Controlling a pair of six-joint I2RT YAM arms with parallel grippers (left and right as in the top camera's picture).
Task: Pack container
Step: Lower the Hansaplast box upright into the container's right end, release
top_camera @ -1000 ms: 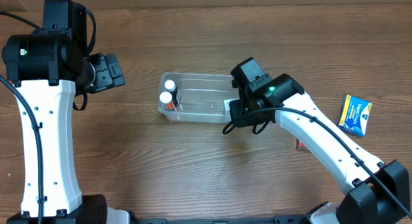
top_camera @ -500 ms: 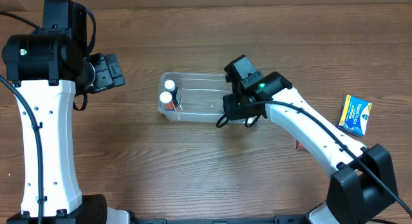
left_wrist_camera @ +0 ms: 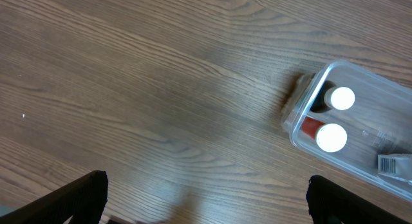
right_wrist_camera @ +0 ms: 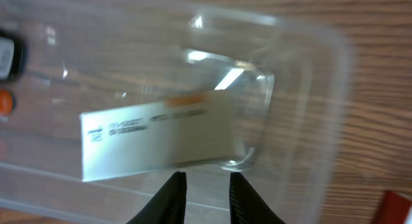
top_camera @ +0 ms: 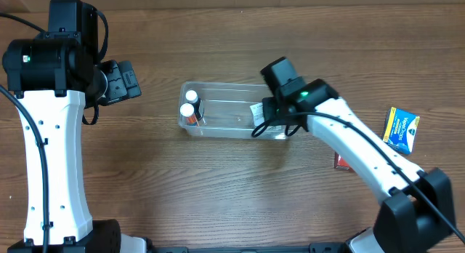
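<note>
While the clear rectangular plastic container [top_camera: 225, 111] stands on the wooden table [top_camera: 218, 187] with two white-capped bottles [top_camera: 187, 110] and a white box [right_wrist_camera: 154, 137] inside, the right gripper [right_wrist_camera: 206, 185] hovers over it, slightly parted and empty. The left gripper [left_wrist_camera: 206, 185] is wide apart, empty.

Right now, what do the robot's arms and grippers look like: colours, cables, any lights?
Both arms have white links and black joint housings, the left arm and the right arm alike. Each carries a small green light on a black joint and loose black cables. Both grippers have slim, tapered black fingers.
</note>
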